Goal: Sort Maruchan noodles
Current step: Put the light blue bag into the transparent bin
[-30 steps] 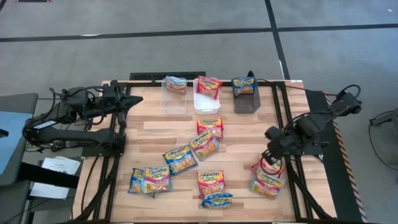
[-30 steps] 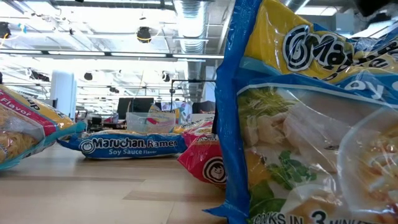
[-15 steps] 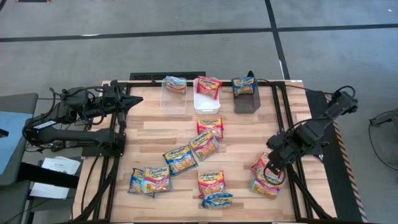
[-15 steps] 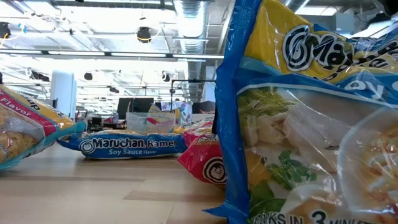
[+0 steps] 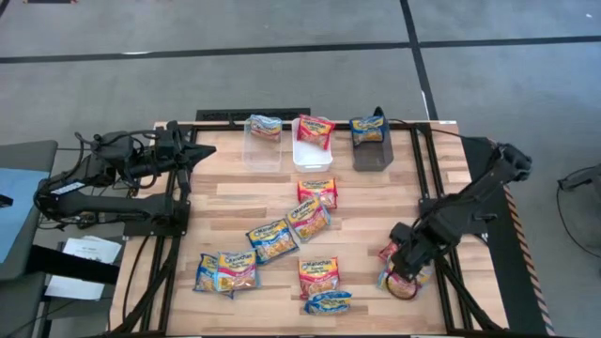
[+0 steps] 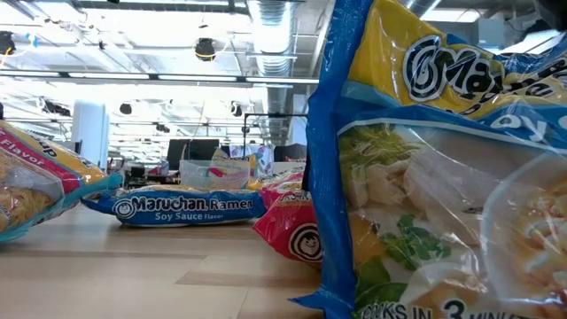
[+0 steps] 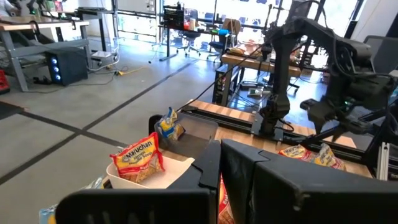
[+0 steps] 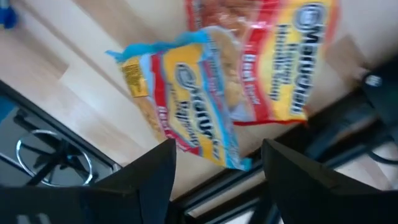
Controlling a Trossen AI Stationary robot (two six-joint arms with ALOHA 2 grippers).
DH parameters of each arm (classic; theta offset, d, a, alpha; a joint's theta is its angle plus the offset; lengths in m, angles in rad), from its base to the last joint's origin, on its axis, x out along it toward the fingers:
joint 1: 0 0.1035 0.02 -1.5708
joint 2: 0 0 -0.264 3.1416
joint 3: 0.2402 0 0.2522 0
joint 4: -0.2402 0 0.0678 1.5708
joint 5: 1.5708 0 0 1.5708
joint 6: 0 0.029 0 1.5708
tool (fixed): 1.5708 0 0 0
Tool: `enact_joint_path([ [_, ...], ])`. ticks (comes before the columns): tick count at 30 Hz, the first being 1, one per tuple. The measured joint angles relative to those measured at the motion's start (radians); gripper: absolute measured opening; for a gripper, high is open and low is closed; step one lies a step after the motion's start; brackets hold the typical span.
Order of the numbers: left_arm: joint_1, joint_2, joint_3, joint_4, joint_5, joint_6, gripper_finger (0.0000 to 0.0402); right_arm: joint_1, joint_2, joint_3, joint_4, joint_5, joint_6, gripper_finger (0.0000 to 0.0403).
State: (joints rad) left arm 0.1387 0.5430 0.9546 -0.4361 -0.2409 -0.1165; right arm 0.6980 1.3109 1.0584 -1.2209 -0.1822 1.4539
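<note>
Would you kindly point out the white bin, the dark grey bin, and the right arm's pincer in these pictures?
White plastic bin (image 5: 311, 157): high view, on its bare near floor.
Dark grey plastic bin (image 5: 374, 158): high view, on its bare near part.
Right pincer (image 8: 217, 158): right wrist view, midway between its two dark fingertips, above the packets.

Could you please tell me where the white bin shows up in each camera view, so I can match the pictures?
High view: white bin, middle of three at the table's far edge.
Low view: cannot tell; packets block it.
Left wrist view: white bin, low centre-left.
Right wrist view: not in it.
Shared landmark: the red-edged packet inside it.
</note>
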Motion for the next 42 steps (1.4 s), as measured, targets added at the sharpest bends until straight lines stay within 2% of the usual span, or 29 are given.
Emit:
enact_joint_path([
  [14,0.0,0.0,0.0,0.0,0.0,0.0,0.0,0.035,0.252,0.0,0.047,-0.054,-0.072,0.0261],
  [18,0.0,0.0,0.0,0.0,0.0,0.0,0.0,0.033,0.269,-0.011,0.07,-0.068,-0.109,0.0261],
  [24,0.0,0.0,0.0,0.0,0.0,-0.004,0.0,0.028,0.253,-0.145,0.271,-0.152,-0.07,0.026],
  [28,0.0,0.0,0.0,0.0,0.0,-0.026,0.0,0.023,0.252,-0.161,0.268,-0.15,-0.085,0.0252],
  [31,0.0,0.0,0.0,0.0,0.0,-0.026,0.0,0.012,0.253,-0.162,0.264,-0.152,-0.101,0.0218],
  [39,0.0,0.0,0.0,0.0,-0.001,-0.008,0.0,0.011,0.254,-0.163,0.283,-0.144,-0.06,0.0049],
  [42,0.0,0.0,0.0,0.0,-0.008,-0.008,0.0,0.011,0.259,-0.167,0.296,-0.13,-0.053,0.001],
])
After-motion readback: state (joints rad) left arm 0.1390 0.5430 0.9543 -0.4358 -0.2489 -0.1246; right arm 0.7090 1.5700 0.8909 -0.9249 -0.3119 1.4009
